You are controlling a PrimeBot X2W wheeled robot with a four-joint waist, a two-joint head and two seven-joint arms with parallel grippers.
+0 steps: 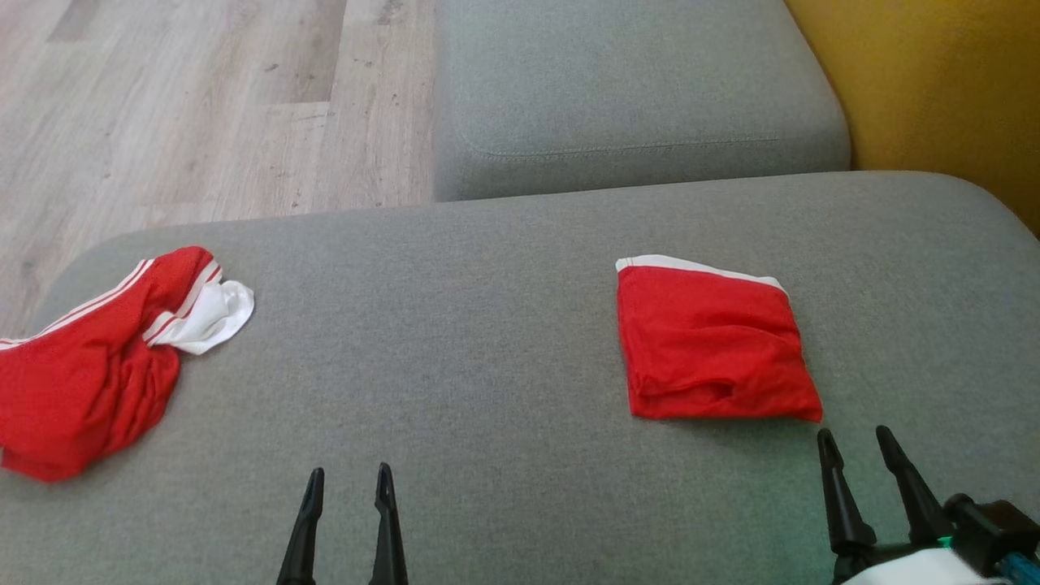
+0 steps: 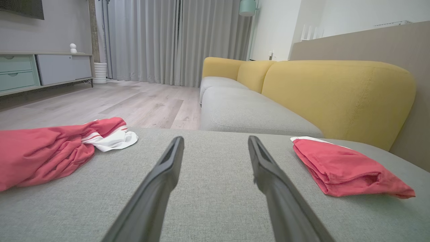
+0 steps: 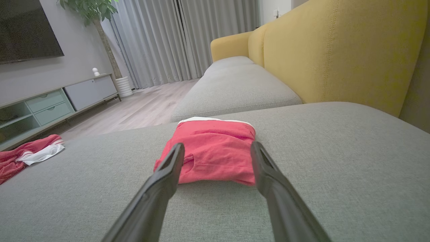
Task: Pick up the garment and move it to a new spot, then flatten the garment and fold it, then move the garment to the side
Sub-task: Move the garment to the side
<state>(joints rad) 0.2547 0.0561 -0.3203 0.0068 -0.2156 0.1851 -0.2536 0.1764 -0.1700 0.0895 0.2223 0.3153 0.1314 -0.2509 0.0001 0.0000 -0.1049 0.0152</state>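
Head view, looking down on a wide grey sofa cushion. A folded red garment lies flat on the cushion's right half, a neat, roughly square packet with a white band along its far edge and soft creases across the top. A crumpled red garment lies at the far left edge, bunched, with white stripes and a white piece turned outward. The two are well apart. The left hand is at the bottom centre, fingers parted and holding nothing. The right hand is at the lower right, fingers also parted and empty, its tips just short of the folded garment's near corner. Beyond the cushion are a pale wooden floor and a second grey seat.

Left wrist view, low across the cushion. The left hand points along bare fabric between the two garments, its fingers spread. From here the folded garment shows its stacked layers at the side, and the crumpled garment shows as a loose heap. Also seen are a yellow backrest, grey curtains and a sideboard.

Right wrist view. The right hand aims straight at the folded garment, which sits framed between its spread fingers without touching them. The crumpled garment is far off at the left.
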